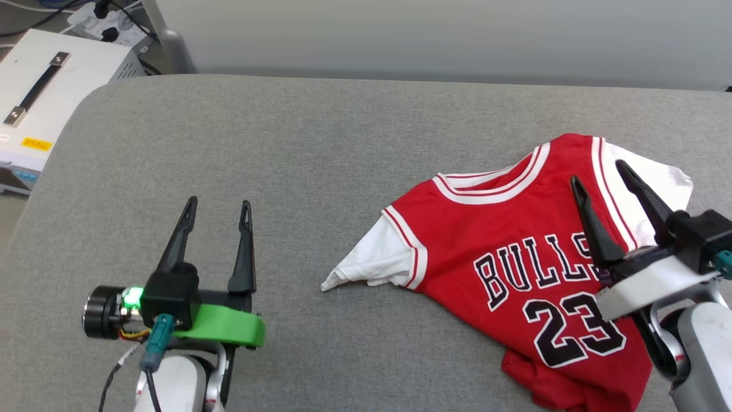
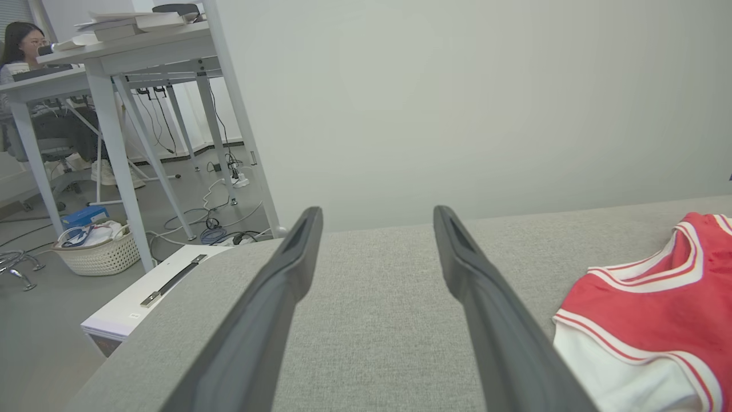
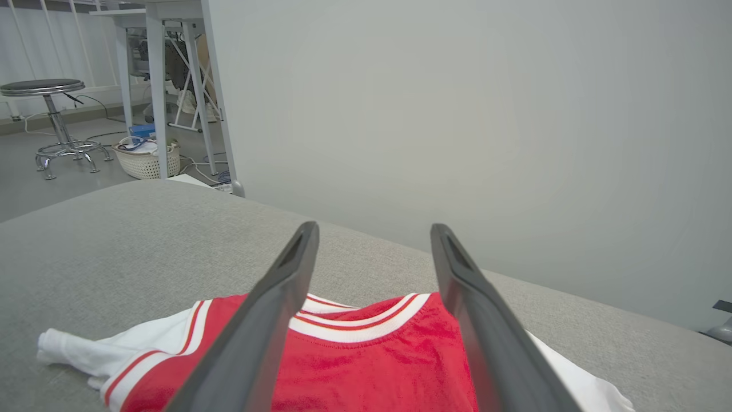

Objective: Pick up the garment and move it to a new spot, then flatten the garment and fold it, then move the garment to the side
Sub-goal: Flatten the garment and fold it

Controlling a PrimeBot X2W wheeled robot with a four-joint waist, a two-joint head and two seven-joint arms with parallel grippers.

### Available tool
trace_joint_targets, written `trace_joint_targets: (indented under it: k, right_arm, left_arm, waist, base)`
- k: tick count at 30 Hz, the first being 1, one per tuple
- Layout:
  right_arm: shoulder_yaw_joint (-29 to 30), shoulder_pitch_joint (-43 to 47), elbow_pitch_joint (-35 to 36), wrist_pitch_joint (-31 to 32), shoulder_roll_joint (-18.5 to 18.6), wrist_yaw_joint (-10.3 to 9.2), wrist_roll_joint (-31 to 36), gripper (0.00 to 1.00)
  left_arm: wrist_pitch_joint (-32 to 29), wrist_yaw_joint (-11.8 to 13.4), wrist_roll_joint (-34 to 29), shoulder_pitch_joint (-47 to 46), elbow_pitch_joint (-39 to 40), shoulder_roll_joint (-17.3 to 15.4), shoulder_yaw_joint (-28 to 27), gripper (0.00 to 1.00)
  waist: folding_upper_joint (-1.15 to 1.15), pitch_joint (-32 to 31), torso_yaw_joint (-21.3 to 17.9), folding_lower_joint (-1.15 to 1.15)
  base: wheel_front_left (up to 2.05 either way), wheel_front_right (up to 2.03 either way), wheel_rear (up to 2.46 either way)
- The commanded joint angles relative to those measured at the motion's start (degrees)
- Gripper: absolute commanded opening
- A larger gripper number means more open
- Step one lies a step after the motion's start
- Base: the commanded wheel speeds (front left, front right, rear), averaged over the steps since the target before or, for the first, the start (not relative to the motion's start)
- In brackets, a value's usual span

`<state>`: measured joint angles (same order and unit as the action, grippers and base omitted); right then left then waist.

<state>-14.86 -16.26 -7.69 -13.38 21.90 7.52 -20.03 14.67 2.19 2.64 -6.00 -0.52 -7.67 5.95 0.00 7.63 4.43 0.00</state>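
Grey bench (image 1: 286, 143): at its left the left gripper (image 1: 219, 202), jaws wide and empty, sits well apart from the garment (image 1: 503, 229). Rumpled, collar pointing away from the robot, it lies at the right under the right gripper (image 1: 597, 170), jaws wide, empty: the nearer arm.

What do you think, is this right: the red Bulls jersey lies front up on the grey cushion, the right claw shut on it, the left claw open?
Not quite. The right claw is open, spread above the jersey and gripping nothing, as the right wrist view shows. The jersey does lie front up on the grey cushion, and the left claw is open.
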Motion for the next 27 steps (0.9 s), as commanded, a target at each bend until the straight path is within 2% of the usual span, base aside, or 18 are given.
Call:
trace_joint_targets:
  k: [1, 6, 11, 15, 22, 27]
  right_arm:
    - [2.19, 2.16, 1.44, -0.45, -1.54, -0.03, 2.05, 1.0]
    - [10.81, 9.58, 6.68, -1.06, -7.08, -0.03, 8.99, 1.0]
    - [13.96, 14.04, 9.62, -1.27, -10.81, -0.03, 11.03, 1.0]
    - [14.78, 15.12, 10.68, -1.36, -11.95, -0.03, 11.79, 1.0]
    - [14.72, 13.97, 11.62, -1.46, -12.93, -0.03, 12.7, 1.0]
    - [14.26, 12.0, 11.18, -1.53, -13.0, -0.03, 12.87, 1.0]
  left_arm:
    - [0.33, -1.2, 0.61, -2.11, 0.18, -0.8, -0.36, 1.0]
    - [0.33, -6.7, 2.71, -8.83, -2.67, -3.35, -0.11, 1.0]
    - [-1.92, -9.2, 6.27, -18.72, -7.41, -6.61, 2.91, 1.0]
    - [-11.21, -9.62, 11.4, -26.28, -9.36, -9.86, 9.67, 1.0]
    - [-34.8, -9.66, 30.26, -38.91, -11.34, -15.52, 23.62, 1.0]
    - [-46.92, -9.67, 38.88, -46.2, -12.95, -18.34, 33.31, 1.0]
  waist:
    - [0.0, -0.52, -1.37, 0.0]
    - [0.0, 0.09, -2.28, 0.0]
    - [0.0, 1.43, -3.69, 0.0]
    - [0.0, 2.84, -4.94, 0.0]
    - [0.0, 5.93, -6.93, 0.0]
    - [0.0, 8.13, -8.29, 0.0]
  base:
    - [0.0, 0.0, 0.0]
    - [0.0, 0.0, 0.0]
    - [0.0, 0.0, 0.0]
    - [0.0, 0.0, 0.0]
    - [0.0, 0.0, 0.0]
    - [0.0, 0.0, 0.0]
